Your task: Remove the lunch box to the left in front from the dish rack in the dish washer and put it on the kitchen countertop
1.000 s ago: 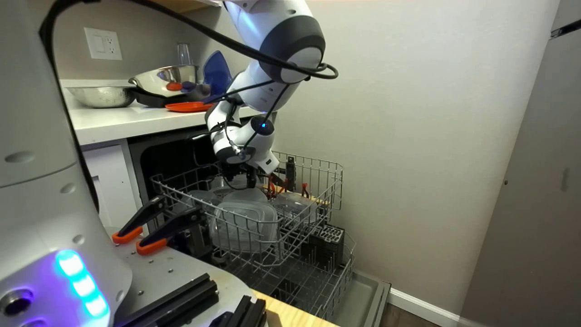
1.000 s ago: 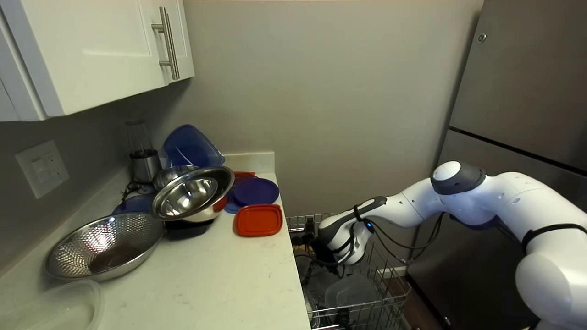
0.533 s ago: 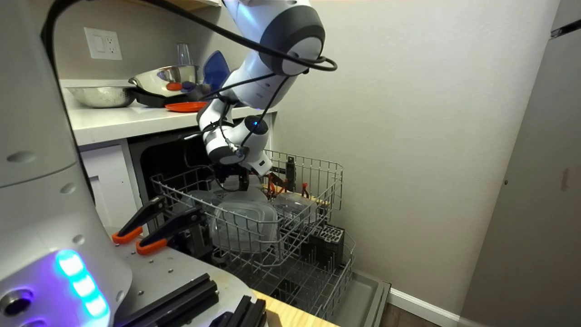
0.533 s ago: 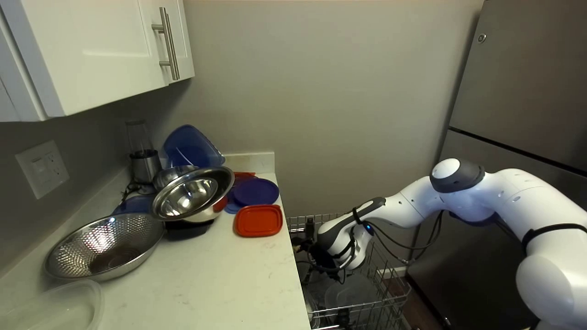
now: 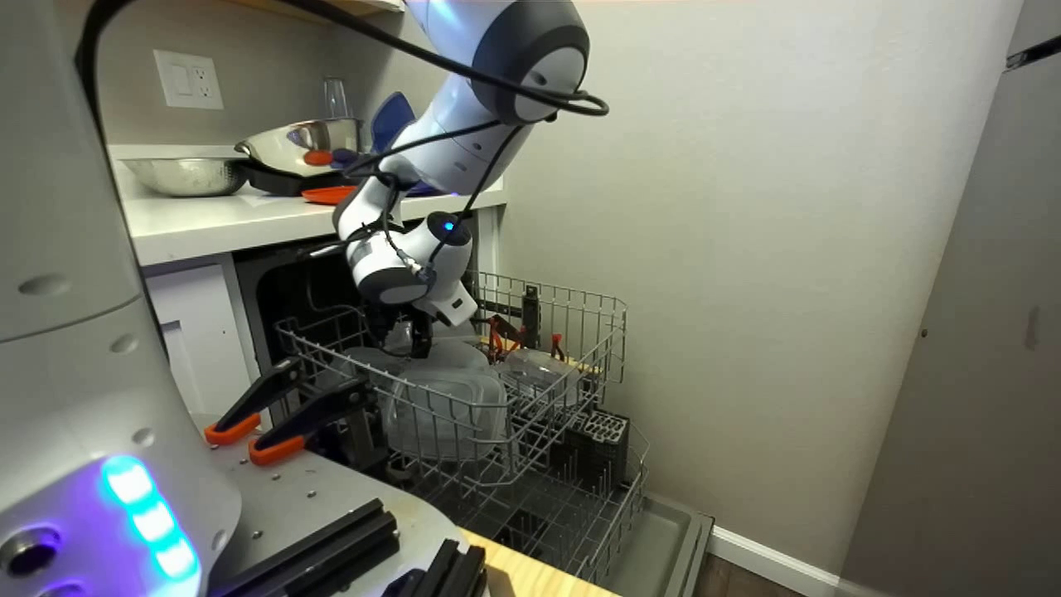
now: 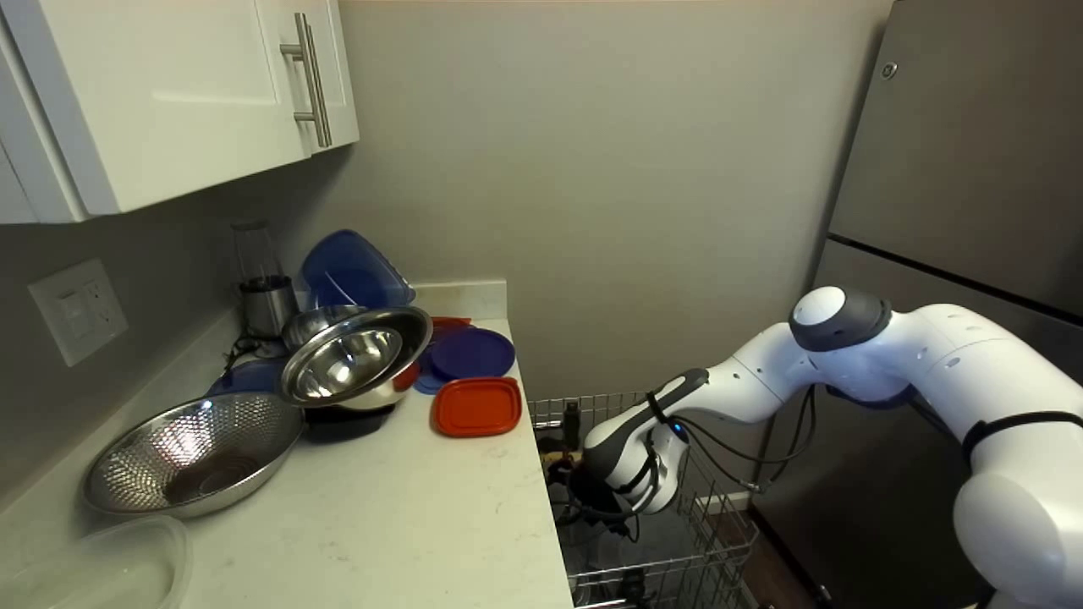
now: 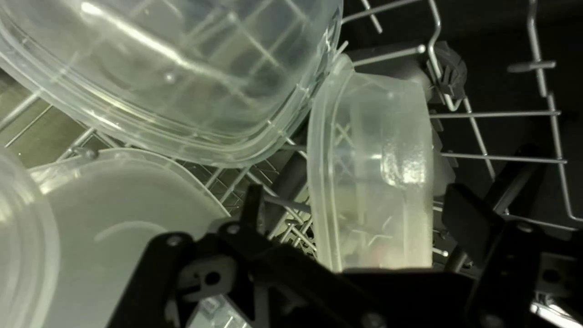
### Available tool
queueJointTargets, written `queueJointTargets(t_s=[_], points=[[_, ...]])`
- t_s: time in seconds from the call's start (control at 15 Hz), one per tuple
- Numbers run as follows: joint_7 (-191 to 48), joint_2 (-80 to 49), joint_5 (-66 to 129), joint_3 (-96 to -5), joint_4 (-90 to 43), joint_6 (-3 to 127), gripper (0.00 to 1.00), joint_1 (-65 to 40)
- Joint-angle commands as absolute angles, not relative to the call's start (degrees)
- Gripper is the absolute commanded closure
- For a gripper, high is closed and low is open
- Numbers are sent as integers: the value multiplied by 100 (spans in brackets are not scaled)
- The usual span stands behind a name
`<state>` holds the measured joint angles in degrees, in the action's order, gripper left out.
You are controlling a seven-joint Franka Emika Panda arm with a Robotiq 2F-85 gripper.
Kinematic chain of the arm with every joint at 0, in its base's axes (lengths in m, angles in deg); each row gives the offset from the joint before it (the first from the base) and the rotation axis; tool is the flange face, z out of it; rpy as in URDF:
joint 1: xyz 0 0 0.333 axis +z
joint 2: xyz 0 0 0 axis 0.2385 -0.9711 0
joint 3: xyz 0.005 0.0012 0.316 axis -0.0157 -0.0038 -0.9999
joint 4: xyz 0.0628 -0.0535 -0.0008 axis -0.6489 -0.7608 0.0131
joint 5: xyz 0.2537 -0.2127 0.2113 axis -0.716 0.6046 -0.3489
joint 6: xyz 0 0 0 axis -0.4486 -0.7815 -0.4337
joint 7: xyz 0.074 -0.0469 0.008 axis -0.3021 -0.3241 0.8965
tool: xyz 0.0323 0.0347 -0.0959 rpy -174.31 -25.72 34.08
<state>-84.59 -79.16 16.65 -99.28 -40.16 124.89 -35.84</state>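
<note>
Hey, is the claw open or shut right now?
The claw is open: in the wrist view its fingers stand apart, a translucent box showing between them with a gap on either side.

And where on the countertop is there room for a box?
The countertop is bare between the perforated bowl, the translucent tub, the square red lid and the edge beside the dish rack. The far end is crowded with steel bowls and blue lids.

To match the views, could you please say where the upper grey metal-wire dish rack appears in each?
In an exterior view: dish rack, below centre.
In an exterior view: dish rack, bottom, right of centre.
In the wrist view: dish rack, across the background.
Shared landmark: black two-fingered pincer, partly hidden in both exterior views.
</note>
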Motion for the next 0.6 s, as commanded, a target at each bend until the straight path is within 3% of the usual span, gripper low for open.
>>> queueJointTargets(t_s=[0.0, 0.53], points=[[-8633, -7817, 1722, -9973, -4096, 12476, 0, -3696], [-8559, -8109, 1946, -10154, -3734, 12477, 0, -3753]])
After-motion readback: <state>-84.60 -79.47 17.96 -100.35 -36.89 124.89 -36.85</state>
